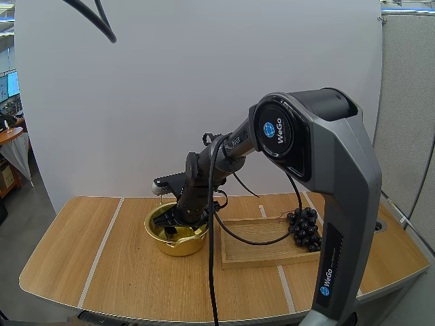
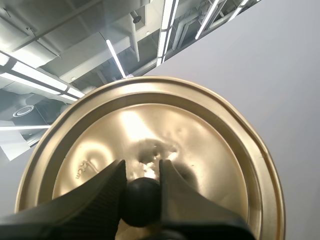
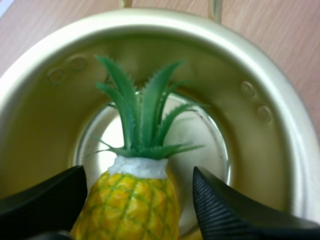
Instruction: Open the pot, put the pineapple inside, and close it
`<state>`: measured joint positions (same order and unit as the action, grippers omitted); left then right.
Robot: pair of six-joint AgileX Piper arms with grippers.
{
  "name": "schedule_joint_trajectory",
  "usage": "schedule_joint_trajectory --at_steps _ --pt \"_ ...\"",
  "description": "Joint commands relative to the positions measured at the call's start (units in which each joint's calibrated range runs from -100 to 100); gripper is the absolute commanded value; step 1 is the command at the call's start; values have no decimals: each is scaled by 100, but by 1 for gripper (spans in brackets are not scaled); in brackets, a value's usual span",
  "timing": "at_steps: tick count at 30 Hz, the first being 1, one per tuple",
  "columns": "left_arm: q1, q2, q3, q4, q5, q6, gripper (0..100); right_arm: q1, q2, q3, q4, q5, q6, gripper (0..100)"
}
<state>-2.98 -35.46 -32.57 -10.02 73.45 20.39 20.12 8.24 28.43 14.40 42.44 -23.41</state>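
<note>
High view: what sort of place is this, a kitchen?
More likely a robot test bench: a robot arm reaches into a gold pot on a wooden table, beside a wooden tray with grapes at its end.

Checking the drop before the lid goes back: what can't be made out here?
High view: inside of the pot, hidden by the right arm.
Right wrist view: base of the pineapple, cut off by the edge; whether it rests on the pot floor is unclear.
Left wrist view: near rim of the lid, behind the left pincer.
</note>
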Motion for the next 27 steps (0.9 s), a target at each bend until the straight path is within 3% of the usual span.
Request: schedule_joint_trajectory --at_steps 1,17,27 --pt "-17 -30 -44 1 -220 -60 0 -3 -422 -17 -9 99 -11 100" --pt "-17 -30 -44 1 -220 -60 0 -3 -3186 86 -9 2258 -11 100" --pt "-17 -30 -44 1 -220 -60 0 -3 -5224 1287 -98 2514 -11 100"
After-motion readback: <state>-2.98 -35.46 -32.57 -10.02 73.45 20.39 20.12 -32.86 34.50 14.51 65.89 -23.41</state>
